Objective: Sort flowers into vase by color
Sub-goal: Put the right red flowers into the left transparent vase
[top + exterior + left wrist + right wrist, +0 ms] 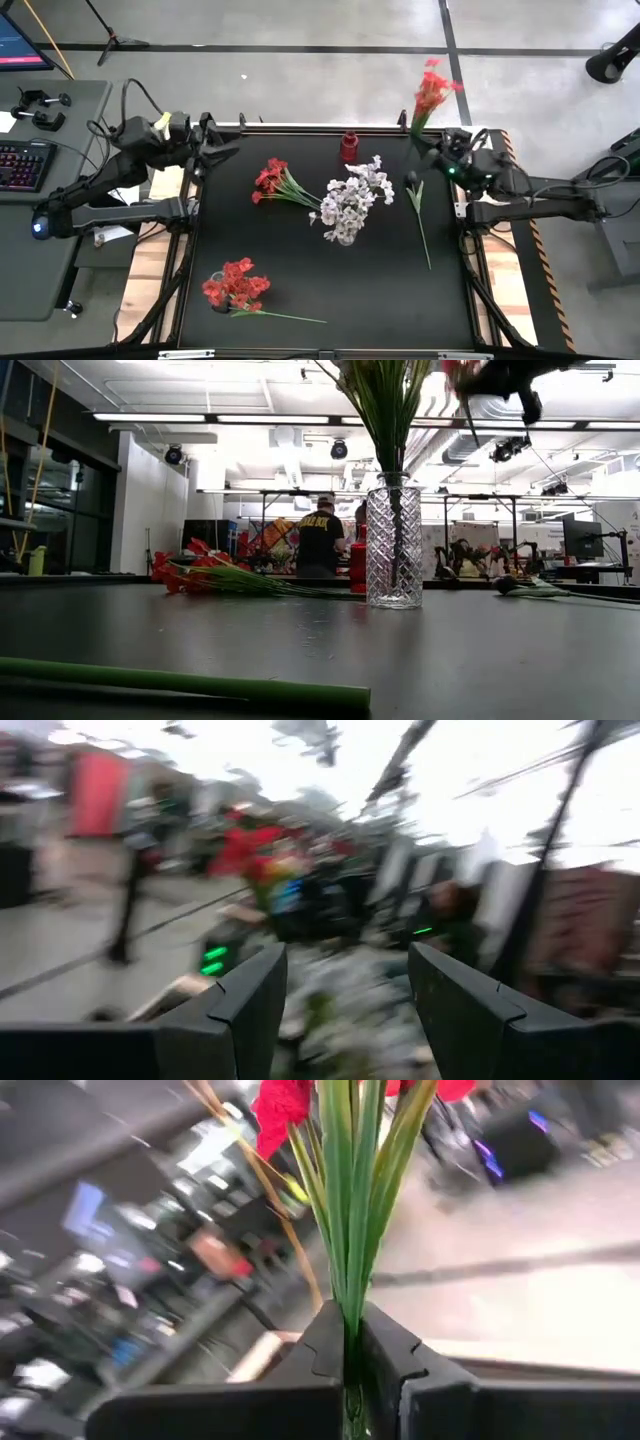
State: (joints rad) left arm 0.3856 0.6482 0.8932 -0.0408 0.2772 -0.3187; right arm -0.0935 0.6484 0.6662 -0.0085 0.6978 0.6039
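From above, the right pincer [432, 143] is clenched on a red flower bunch [432, 92], lifted beyond the glass vase [345, 236] of white flowers [355, 195]; the small red vase [349, 146] looks the fitting target. Its wrist view shows the stems [350, 1230] pinched low, so lower them upright. The left pincer [345, 990] hangs released.

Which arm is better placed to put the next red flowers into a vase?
Right. The right gripper is shut on a red flower bunch, held up near the table's far right corner. The left gripper is open and empty at the far left.
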